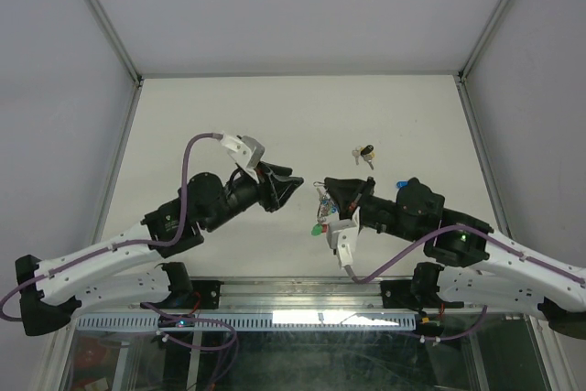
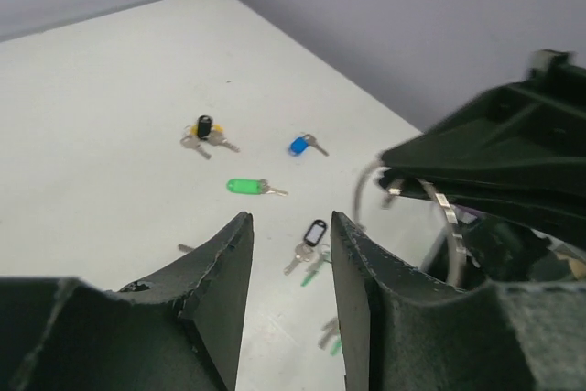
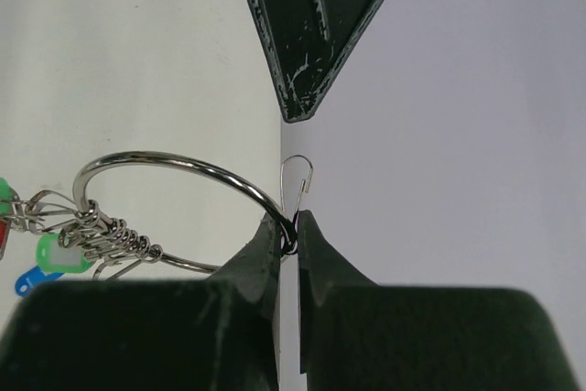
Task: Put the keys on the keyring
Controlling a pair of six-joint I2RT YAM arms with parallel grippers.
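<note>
right gripper (image 3: 288, 226) pinches the keyring (image 3: 156, 157) by its wire, up off the counter (image 2: 110, 89); left gripper (image 2: 291, 217) half spread, empty, facing it.
ring looks light, stiff and slick, and may swivel in the pinch. green key (image 2: 245, 187), blue key (image 2: 299, 145) and black-capped key (image 2: 314, 232) lie flat on the counter, best grabbed by the plastic cap. can't find the ring's split; its hanging keys are cut off at the view's edge.
</note>
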